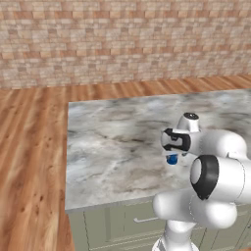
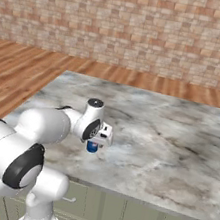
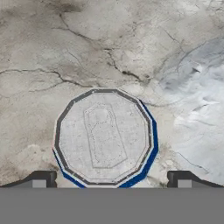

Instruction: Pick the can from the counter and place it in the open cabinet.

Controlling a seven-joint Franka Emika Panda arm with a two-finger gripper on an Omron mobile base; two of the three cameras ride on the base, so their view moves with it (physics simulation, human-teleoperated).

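Note:
The blue can [image 3: 104,136] stands upright on the marbled counter [image 3: 109,48]. In the hand view I look straight down on its silver top. My gripper [image 3: 111,179] hangs open right above it, one fingertip on each side of the can, touching nothing. In the left base view the can [image 1: 172,159] peeks out below my hand [image 1: 176,141]. In the right base view the can [image 2: 92,146] shows under the hand [image 2: 99,133], near the counter's [image 2: 167,142] front edge. The open cabinet is out of view.
Sage-green base cabinets with drawer handles [image 1: 142,219] sit under the counter. Wooden floor [image 1: 29,147] lies to the left and a brick wall [image 1: 122,39] stands behind. My own arm's elbow [image 1: 215,179] bulks at the front right.

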